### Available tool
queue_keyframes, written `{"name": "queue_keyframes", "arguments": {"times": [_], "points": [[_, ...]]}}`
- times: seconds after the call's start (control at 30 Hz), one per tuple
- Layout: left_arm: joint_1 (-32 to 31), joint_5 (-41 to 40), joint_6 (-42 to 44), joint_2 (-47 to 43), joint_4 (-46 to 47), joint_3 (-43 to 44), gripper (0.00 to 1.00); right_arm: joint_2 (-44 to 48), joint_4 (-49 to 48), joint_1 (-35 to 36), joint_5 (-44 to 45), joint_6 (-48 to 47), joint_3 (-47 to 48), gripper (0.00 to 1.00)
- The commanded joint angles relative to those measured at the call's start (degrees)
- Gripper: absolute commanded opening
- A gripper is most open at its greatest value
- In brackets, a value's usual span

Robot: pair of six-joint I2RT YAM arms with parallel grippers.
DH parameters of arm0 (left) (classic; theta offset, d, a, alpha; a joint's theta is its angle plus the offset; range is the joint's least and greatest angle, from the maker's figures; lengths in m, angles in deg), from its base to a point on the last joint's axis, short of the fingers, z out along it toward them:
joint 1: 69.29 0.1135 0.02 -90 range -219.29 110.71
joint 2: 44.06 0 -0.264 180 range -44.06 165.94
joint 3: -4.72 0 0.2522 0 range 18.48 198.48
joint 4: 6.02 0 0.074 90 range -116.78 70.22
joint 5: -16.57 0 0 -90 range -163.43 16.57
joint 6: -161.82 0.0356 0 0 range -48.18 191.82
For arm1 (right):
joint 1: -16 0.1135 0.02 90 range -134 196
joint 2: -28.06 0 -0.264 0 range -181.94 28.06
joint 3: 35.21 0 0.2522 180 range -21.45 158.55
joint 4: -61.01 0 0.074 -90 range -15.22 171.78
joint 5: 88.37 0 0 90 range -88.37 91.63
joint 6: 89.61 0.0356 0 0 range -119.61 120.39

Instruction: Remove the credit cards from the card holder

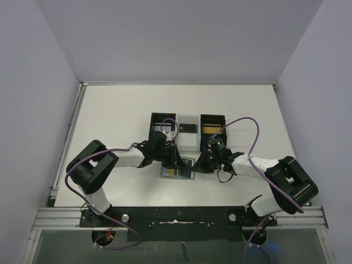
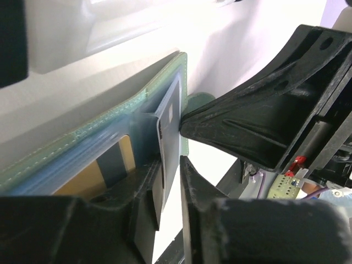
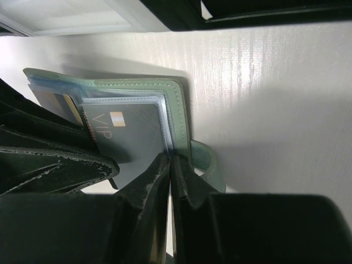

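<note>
"Where's the dark card [image 2: 169, 137]?"
"Between the left gripper [image 2: 168, 163]'s slightly parted jaws, poking from the card holder [image 2: 110, 118]."
"And the right gripper [image 3: 171, 158]?"
"Jaws together, tips against the holder's edge."

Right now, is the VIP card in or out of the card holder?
Partly out: VIP card has one end in card holder, other protruding.

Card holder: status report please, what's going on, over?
Right gripper shut on card holder edge. Left gripper slightly open around grey card, partly out. Gold card in pocket. Nothing blocking.
</note>
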Motion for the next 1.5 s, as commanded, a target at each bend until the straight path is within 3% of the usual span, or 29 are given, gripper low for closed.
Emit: {"name": "queue_keyframes", "arguments": {"times": [0.0,0.53,0.9,1.27,1.47], "points": [[0.9,4.1,-1.0,-3.6,2.9,-0.8,0.10,-1.8,4.7,0.1,4.0,-1.7,0.9,0.05],[2.3,5.1,0.0,-5.3,1.5,-1.5,0.10,-1.9,6.5,0.1,4.7,-2.6,2.6,0.05],[4.0,3.5,3.6,-7.1,-4.3,-0.9,0.04,-1.9,7.7,0.1,5.1,-3.7,3.9,0.06],[4.0,1.5,3.5,-6.8,-5.1,-1.2,0.02,4.7,8.8,0.6,0.9,-9.0,10.6,0.19],[3.9,1.0,2.9,-7.0,-4.5,-1.7,0.02,1.3,3.2,1.7,-3.5,-7.8,11.6,0.22]]}}
